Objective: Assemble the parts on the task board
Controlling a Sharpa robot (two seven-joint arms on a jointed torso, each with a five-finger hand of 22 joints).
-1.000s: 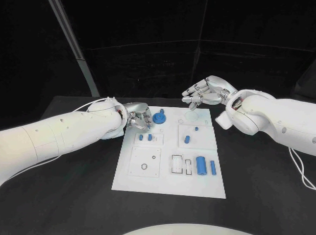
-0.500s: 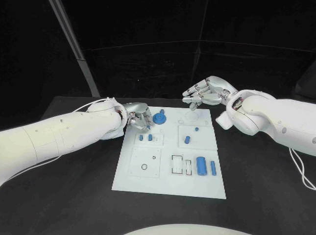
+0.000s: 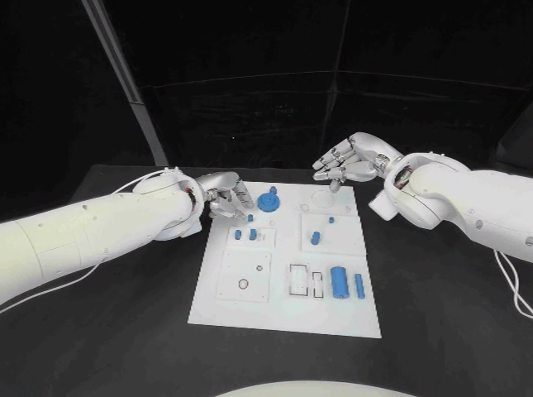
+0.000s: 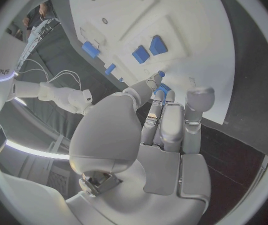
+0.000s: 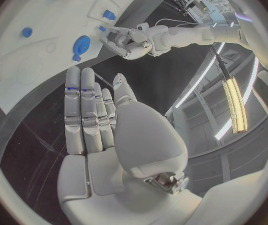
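White task board (image 3: 287,306) lies between my hands. My left hand (image 3: 225,198) hovers empty, fingers loosely curled, just left of the blue round part (image 3: 268,199). My right hand (image 3: 347,161) hangs empty, fingers apart, past the board's far edge.

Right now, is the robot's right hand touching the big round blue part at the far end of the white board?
Apart. In the head view the right hand hangs beyond the task board's far edge, with bare board between it and the round blue part. The right wrist view shows the same gap.

the right hand (image 5: 93,117) stretches its fingers side by side, holding nothing, over the dark tabletop (image 5: 40,135) near the white task board (image 5: 21,50). beyond, the left hand (image 5: 126,41) hangs at the board's edge beside a round blue part (image 5: 81,44).
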